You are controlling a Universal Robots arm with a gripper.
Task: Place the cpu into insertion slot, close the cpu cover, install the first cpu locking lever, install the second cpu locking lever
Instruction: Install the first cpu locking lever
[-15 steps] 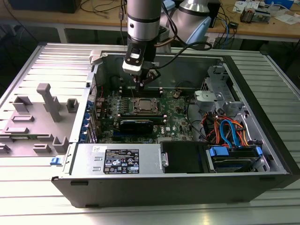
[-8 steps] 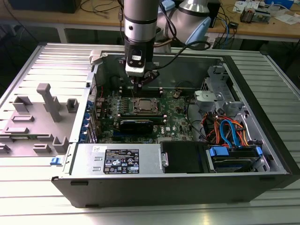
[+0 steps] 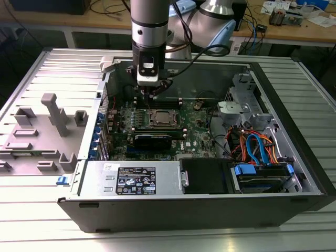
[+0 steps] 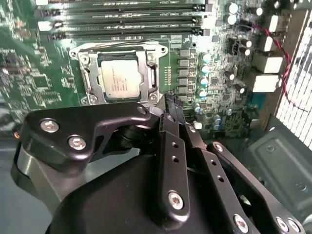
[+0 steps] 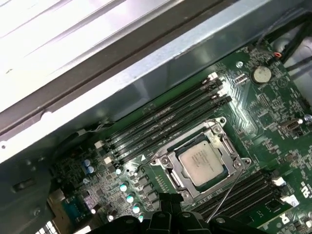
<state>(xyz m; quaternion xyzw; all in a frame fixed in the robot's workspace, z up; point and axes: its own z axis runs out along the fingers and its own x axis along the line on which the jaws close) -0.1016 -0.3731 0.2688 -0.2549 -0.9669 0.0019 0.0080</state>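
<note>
- Sitting flat in the insertion slot (image 4: 122,73) is where the cpu (image 4: 120,79) can be seen, silvery top facing up, in both wrist views (so that bit looks sorted)
- Same chip is spotted in the first wrist view at cpu (image 5: 202,161), framed by the silver rim of the insertion slot (image 5: 168,163)
- A thin silver frame is seen lying around the chip, which is taken to be the cpu cover (image 4: 146,73); whether it's pressed fully down can't really be told
- A thin wire lever (image 5: 229,190) is seen slanting up off the board beside the socket in the first wrist view, so it doesn't look latched
- The gripper (image 4: 170,105) is hung just above the green motherboard (image 4: 29,63), right next to the socket, with nothing gripped that can be made out
- Fingers are seen brought together at the tips in the second wrist view, so the pincer is read as closed and empty
- Long memory slots (image 4: 122,22) are lined up just beyond the socket
- In the exterior view the gripper (image 3: 152,94) is lowered into the open computer case (image 3: 199,210), just behind the socket, and a grey fixture (image 3: 55,113) is parked on the table at the exterior view's left
</note>
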